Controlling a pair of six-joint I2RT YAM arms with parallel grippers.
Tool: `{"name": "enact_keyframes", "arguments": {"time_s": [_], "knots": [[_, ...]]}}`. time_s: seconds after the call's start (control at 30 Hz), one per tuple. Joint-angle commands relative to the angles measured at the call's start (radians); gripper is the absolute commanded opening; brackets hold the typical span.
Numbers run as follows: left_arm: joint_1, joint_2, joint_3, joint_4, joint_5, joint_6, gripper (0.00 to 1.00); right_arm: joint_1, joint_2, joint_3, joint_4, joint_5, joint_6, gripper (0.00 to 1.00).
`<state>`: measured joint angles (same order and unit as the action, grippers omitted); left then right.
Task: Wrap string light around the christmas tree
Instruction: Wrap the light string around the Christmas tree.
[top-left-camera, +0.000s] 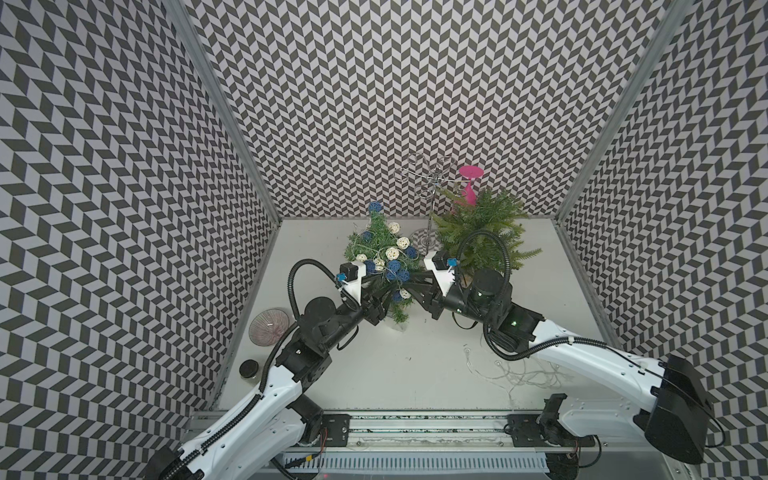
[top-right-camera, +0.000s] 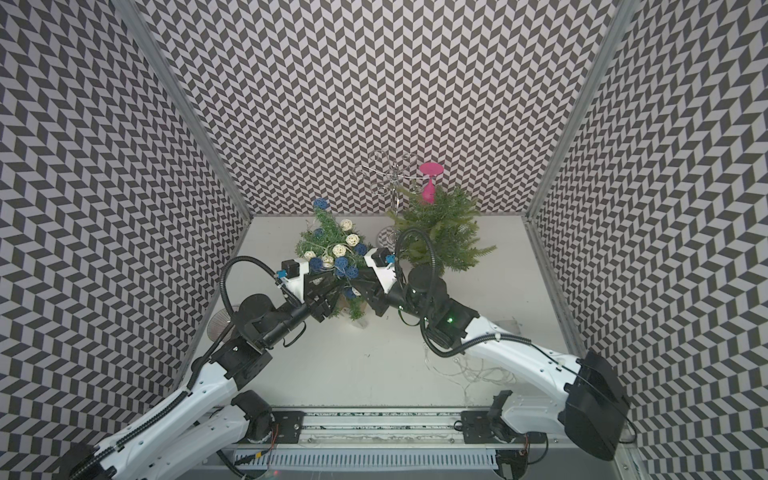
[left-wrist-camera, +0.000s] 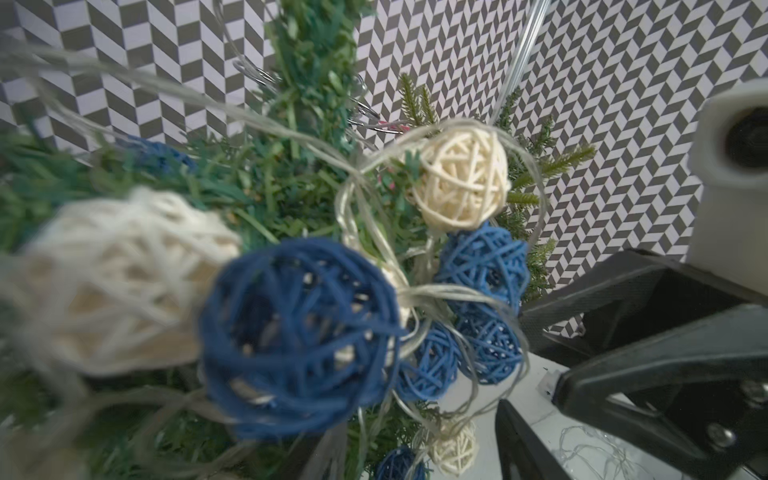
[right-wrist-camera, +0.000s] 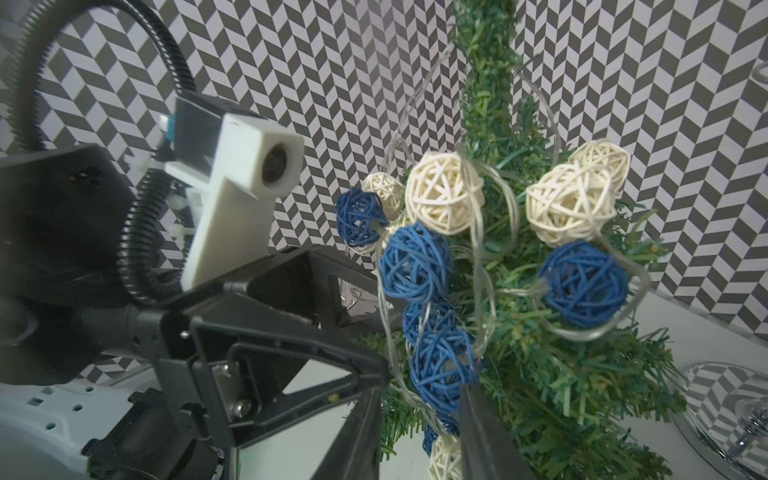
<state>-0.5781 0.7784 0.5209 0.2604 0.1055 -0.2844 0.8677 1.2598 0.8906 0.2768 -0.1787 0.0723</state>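
The small green christmas tree (top-left-camera: 376, 232) (top-right-camera: 328, 228) stands at the back of the table. The string light (top-left-camera: 392, 266) (top-right-camera: 341, 262), clear wire with blue and cream rattan balls, is draped over it. Both grippers meet low at the tree's front. My left gripper (top-left-camera: 395, 291) (left-wrist-camera: 419, 457) is open, with branches, a cream ball and a blue ball loosely between its spread fingers. My right gripper (top-left-camera: 409, 286) (right-wrist-camera: 419, 395) is open but narrow, its fingers either side of the wire and a blue ball (right-wrist-camera: 440, 370). The tree's base shows just in front of the grippers.
A fern-like plant (top-left-camera: 482, 232) stands right of the tree, close behind my right wrist. A metal wire stand (top-left-camera: 432, 183) and a pink goblet (top-left-camera: 469, 183) are at the back wall. Thin clear wire (top-left-camera: 519, 374) lies tangled under my right arm. A ribbed glass dish (top-left-camera: 270, 326) sits far left.
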Motion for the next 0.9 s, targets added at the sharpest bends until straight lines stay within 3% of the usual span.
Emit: {"name": "enact_keyframes", "arguments": {"time_s": [0.0, 0.13, 0.23, 0.4, 0.6, 0.7, 0.77, 0.87], "knots": [[-0.005, -0.008, -0.001, 0.022, -0.118, 0.012, 0.59, 0.0, 0.009, -0.02, 0.091, 0.069, -0.009, 0.39], [-0.005, 0.004, -0.007, 0.043, -0.133, 0.019, 0.59, 0.001, -0.021, -0.044, 0.108, 0.048, -0.017, 0.39], [-0.004, 0.032, 0.006, 0.067, -0.11, 0.03, 0.43, 0.001, -0.046, -0.065, 0.147, 0.025, -0.01, 0.39], [-0.005, 0.076, 0.007, 0.086, -0.115, 0.036, 0.39, 0.001, -0.079, -0.065, 0.13, 0.051, -0.003, 0.39], [-0.006, 0.046, -0.001, 0.068, -0.127, 0.031, 0.02, 0.0, -0.11, -0.088, 0.157, 0.098, 0.004, 0.39], [-0.007, 0.003, -0.005, 0.029, -0.146, 0.03, 0.0, -0.002, -0.109, -0.08, 0.163, 0.128, 0.0, 0.39], [-0.006, -0.026, -0.012, 0.0, -0.137, 0.027, 0.0, -0.003, -0.097, -0.059, 0.159, 0.133, -0.007, 0.48], [-0.007, -0.071, -0.033, -0.009, -0.1, 0.018, 0.0, -0.003, -0.073, -0.025, 0.156, 0.111, -0.024, 0.54]]}}
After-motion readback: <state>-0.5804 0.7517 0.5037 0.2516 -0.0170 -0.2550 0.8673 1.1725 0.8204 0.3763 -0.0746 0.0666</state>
